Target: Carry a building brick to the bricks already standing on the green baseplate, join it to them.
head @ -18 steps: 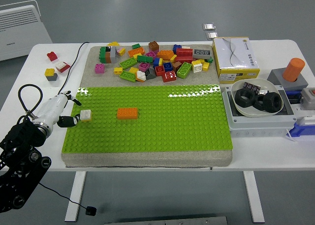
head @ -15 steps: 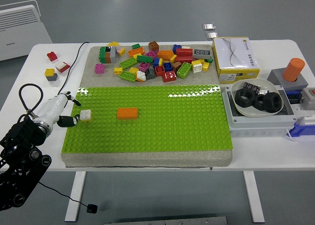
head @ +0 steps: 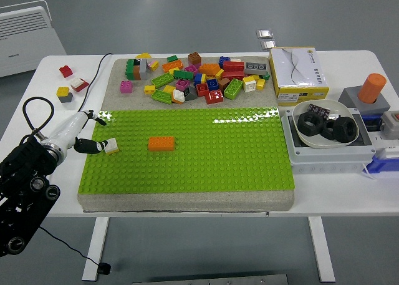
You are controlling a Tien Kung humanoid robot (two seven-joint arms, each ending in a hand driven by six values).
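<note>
An orange brick (head: 161, 143) stands alone on the green baseplate (head: 206, 157), left of its middle. My left hand (head: 84, 135) reaches in over the plate's left edge. Its fingers are apart, the lower one's tip against a small white brick (head: 111, 146), resting askew on the plate, a short way left of the orange brick. A heap of loose coloured bricks (head: 193, 79) lies on the grey mat behind the plate. My right hand is out of sight.
Three small stray bricks (head: 70, 82) lie on the table at the far left. A white and yellow box (head: 298, 74) stands back right. A grey tray with a bowl of black rings (head: 327, 128) and an orange cylinder (head: 371, 88) are on the right.
My left hand has risen and shifted slightly right and up the picture. The white brick has shifted slightly right and turned, still on the plate. The orange brick has not moved.
</note>
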